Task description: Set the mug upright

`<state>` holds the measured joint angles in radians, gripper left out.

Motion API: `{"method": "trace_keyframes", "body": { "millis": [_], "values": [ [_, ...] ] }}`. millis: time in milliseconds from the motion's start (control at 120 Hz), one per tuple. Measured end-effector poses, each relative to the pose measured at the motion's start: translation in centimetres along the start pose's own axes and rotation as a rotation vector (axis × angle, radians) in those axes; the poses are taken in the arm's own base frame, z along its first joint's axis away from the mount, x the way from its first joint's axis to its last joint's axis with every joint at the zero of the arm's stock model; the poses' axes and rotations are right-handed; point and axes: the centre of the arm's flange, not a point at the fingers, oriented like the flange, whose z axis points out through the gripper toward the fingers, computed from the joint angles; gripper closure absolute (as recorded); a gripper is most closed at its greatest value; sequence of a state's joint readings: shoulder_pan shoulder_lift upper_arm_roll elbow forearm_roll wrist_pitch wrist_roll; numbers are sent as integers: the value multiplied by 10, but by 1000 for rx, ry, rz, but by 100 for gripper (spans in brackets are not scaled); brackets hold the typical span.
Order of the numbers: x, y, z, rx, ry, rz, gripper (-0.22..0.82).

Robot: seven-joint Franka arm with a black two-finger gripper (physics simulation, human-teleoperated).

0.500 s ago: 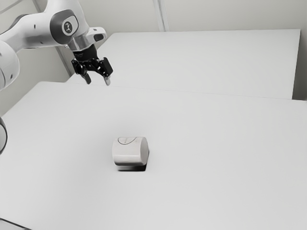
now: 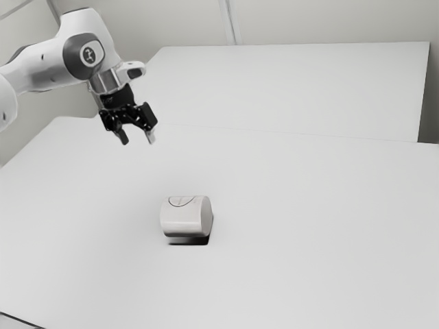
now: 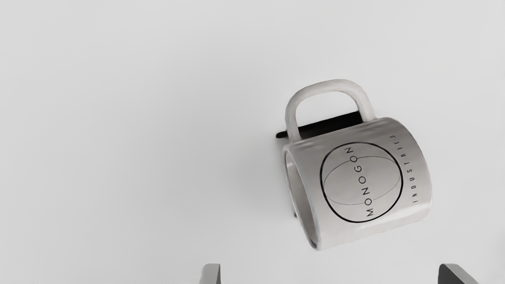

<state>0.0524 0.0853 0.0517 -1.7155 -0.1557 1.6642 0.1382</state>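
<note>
High over the table, toward the exterior view's upper left, my gripper [image 2: 137, 139] hangs open and holds nothing. The white mug [image 2: 185, 218] lies on its side on the table, lower than the gripper and well apart from it. In the wrist view the mug [image 3: 363, 181] shows a round printed logo, with its handle lying out to one side and its mouth facing sideways. Both fingertips of the gripper [image 3: 329, 274] stand wide apart, short of the mug.
The mug rests on a broad white table [image 2: 309, 240]. Behind it, in the exterior view, is another pale flat surface [image 2: 295, 89] reaching toward the wall. A dark thin edge [image 2: 20, 320] crosses the lower left corner.
My gripper has come down and slightly toward the exterior view's left, still open. The mug has stayed where it was.
</note>
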Motion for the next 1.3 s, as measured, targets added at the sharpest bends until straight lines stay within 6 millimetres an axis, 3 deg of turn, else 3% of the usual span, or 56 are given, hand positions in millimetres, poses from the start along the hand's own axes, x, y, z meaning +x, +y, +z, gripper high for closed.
{"method": "trace_keyframes", "body": {
  "millis": [142, 200, 392, 575, 783, 1300],
  "values": [
    [-16, -36, 31, -183, -4, -113, 0],
    [-19, -44, 52, -250, -5, -146, 0],
    [-24, -51, 119, -452, 37, -210, 0],
    [-39, -61, 169, -614, 71, -268, 0],
    [-47, -84, 212, -778, 49, -237, 0],
    [-69, -56, 236, -1070, 158, -94, 2]
  ]
}}
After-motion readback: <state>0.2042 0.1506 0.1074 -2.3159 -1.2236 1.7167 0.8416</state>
